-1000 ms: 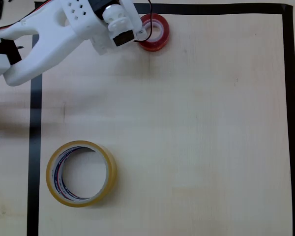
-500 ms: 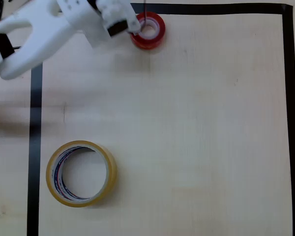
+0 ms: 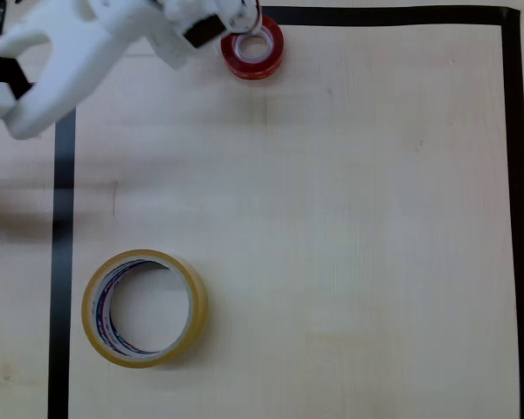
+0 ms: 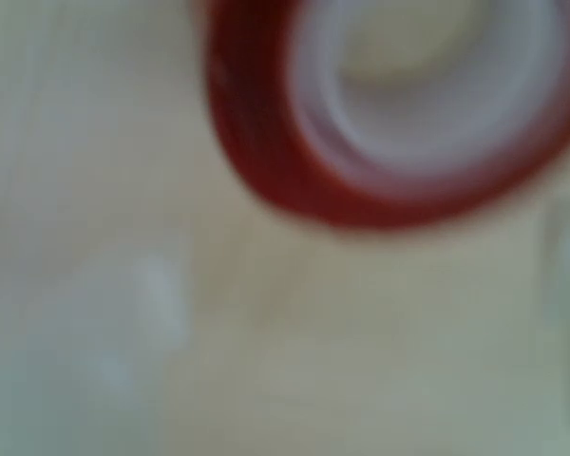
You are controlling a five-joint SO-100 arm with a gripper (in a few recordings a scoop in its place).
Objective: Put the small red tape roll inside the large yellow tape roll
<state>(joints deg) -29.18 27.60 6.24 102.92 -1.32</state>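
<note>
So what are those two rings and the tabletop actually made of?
The small red tape roll looks like glossy plastic tape on a whitish core, probably card or plastic. The large yellow tape roll looks like thin translucent yellowish film; red and blue printed stripes line its inner core. The table seems pale wood or laminate with faint grain, bordered by matte black tape.

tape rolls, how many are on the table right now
2. The small red tape roll lies flat near the top edge in the overhead view, right at the gripper. The large yellow tape roll lies flat at the lower left. None seems hidden.
</note>
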